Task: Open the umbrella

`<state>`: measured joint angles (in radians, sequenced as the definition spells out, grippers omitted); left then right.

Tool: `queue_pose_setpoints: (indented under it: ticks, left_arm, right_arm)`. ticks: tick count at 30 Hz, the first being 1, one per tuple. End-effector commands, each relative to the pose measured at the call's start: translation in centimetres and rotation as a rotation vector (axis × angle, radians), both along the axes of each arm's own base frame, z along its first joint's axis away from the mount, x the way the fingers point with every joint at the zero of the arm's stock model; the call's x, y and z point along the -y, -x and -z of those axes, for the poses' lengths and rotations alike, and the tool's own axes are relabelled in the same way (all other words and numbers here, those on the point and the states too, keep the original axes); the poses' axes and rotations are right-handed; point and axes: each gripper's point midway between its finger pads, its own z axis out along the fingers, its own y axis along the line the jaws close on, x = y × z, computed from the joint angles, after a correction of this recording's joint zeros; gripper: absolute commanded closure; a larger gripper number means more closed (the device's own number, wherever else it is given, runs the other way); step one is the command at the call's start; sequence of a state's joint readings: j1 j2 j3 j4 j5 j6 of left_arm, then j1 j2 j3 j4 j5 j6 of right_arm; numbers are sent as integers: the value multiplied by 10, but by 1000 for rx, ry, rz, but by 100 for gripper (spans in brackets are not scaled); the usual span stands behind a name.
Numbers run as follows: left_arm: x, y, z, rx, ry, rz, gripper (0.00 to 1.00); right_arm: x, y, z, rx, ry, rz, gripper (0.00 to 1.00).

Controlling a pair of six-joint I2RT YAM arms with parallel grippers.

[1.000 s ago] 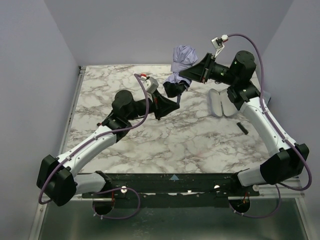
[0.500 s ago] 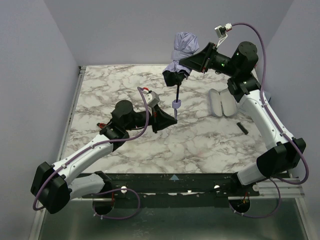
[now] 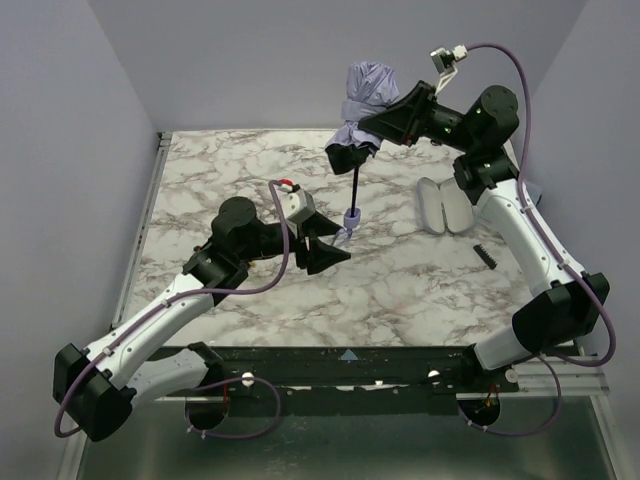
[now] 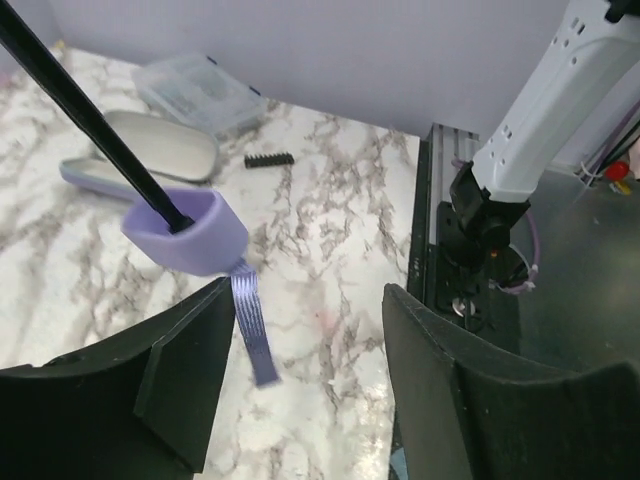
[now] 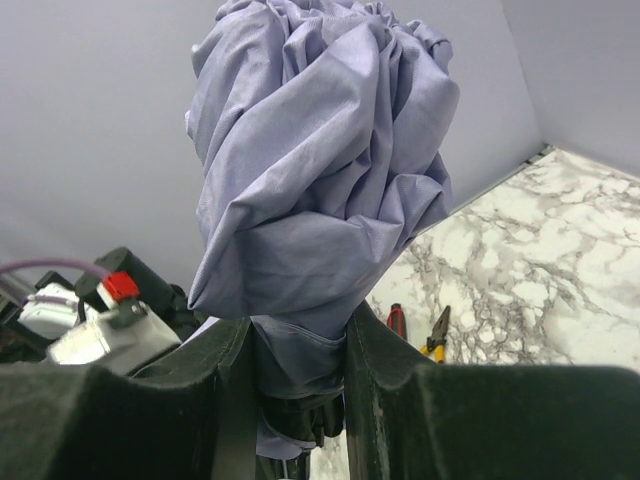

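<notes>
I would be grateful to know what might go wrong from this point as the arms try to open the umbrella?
1. The right gripper is clamped around the bunched canopy of the umbrella, so the fabric probably cannot spread, and pulling on the shaft may strain it.
2. The left gripper is open, with the handle hanging free just ahead of it; closing now might catch only the dangling strap.

Walled lab cell, marble tabletop [image 3: 400,290]
</notes>
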<state>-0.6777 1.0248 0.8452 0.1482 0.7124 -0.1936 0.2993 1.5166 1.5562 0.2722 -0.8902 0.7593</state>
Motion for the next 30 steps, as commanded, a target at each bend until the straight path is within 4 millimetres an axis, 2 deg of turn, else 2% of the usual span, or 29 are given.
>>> queue_pose_setpoints:
  ticks: [1,5,7,13,18,21,30]
  left_arm:
    - [-14,-13,-46,108,75,-51,38]
    - [-22,-30,-71,10,150,-32,36]
    - [-21,-25,-79,-23,171,74,33]
    - [-5,-31,-98,-184,249,195,36]
    - [7,-36,-108,-232,290,243,38]
    - [16,-33,-103,-229,255,266,39]
    - [29,-32,-59,-345,187,303,51]
  right_arm:
    - [3,34,-28,124,-31,-93,100]
    - [5,46,-36,143,-42,-115,100]
    - [6,50,-40,142,-49,-124,100]
    - [2,61,-55,169,-67,-151,100]
    - [-2,63,-54,171,-70,-162,100]
    - [-3,64,-56,175,-74,-166,100]
    - [-2,68,-83,227,-113,-166,100]
